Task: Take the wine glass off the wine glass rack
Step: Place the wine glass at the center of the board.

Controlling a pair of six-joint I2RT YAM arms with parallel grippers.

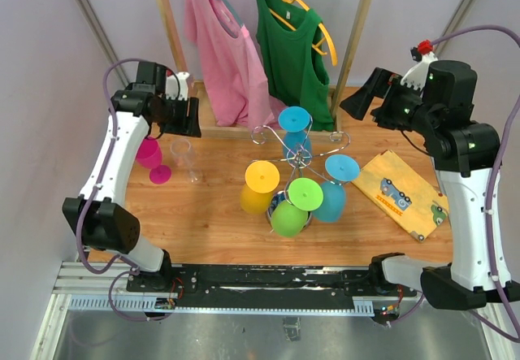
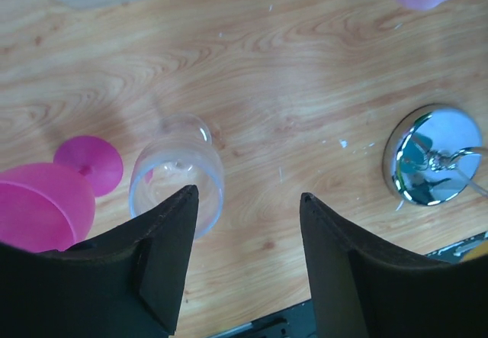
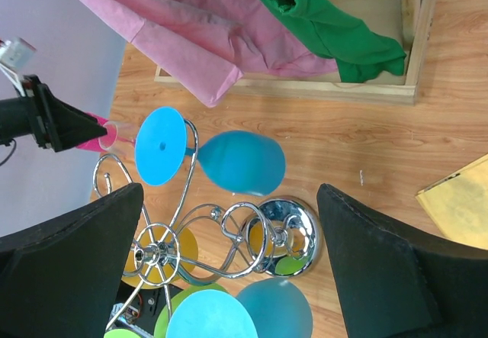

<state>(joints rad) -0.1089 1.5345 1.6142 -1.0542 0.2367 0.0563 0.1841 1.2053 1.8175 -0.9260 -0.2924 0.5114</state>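
Over the left of the table [image 2: 305,63] | I am hovering the left gripper [image 2: 248,201], jaws apart and empty, above the clear glass [image 2: 177,172] beside the pink glass [image 2: 46,204], well apart from the rack [image 1: 299,145] | right gripper [image 3: 230,193] wide, empty | risk: a finger clipping and toppling it.

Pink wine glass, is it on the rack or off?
Off. The pink wine glass stands on the table beside a clear glass, apart from the rack.

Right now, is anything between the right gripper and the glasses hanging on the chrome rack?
Nothing visible. The open right gripper has a clear line to the chrome wire rack and its far-side blue wine glass; the green shirt hangs farther back.
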